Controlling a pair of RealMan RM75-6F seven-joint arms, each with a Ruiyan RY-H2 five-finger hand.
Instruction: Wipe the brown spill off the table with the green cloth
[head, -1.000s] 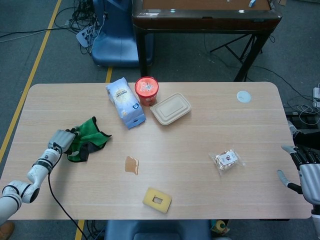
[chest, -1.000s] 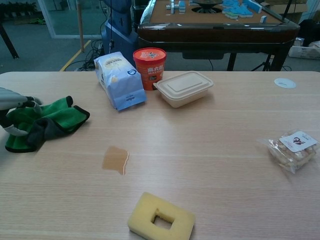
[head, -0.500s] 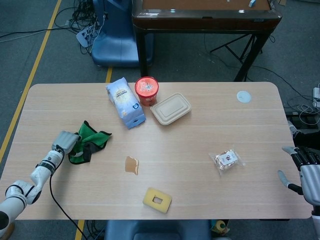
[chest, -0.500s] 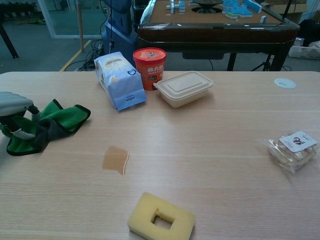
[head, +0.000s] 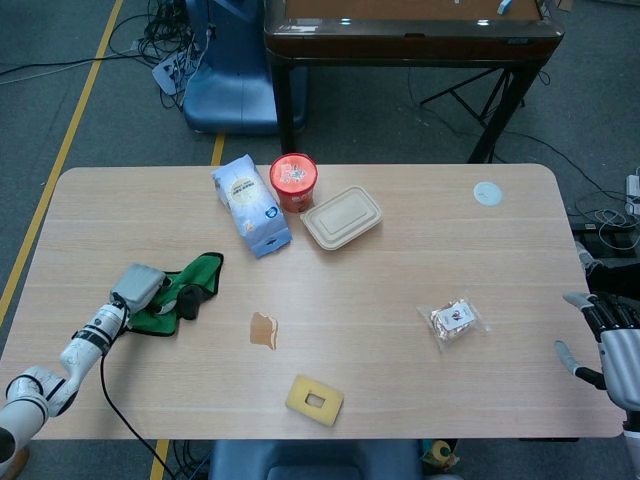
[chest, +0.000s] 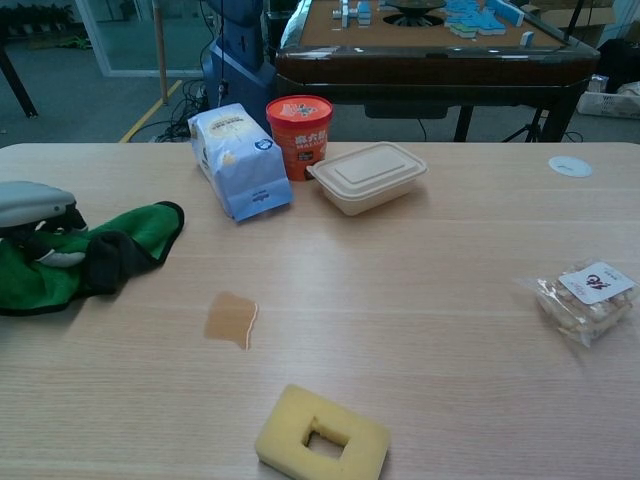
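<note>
The green cloth (head: 186, 289) (chest: 95, 255) lies bunched on the left part of the table, dark on its folded edge. My left hand (head: 142, 285) (chest: 36, 214) grips its left end, fingers curled into the fabric. The brown spill (head: 264, 331) (chest: 231, 319) is a small patch near the table's middle, to the right of the cloth and a little nearer the front, apart from it. My right hand (head: 612, 345) hangs off the table's right edge, fingers spread, holding nothing; the chest view does not show it.
A blue-white bag (head: 250, 204) (chest: 238, 160), a red cup (head: 293, 181) (chest: 299, 134) and a beige lidded box (head: 342, 217) (chest: 367, 176) stand at the back. A yellow sponge (head: 315, 400) (chest: 322, 439) lies in front of the spill. A snack packet (head: 455, 320) (chest: 585, 297) sits at right.
My left hand has dragged the cloth slightly toward the front, closer to the spill. The cloth has changed shape. The right hand has not moved.
</note>
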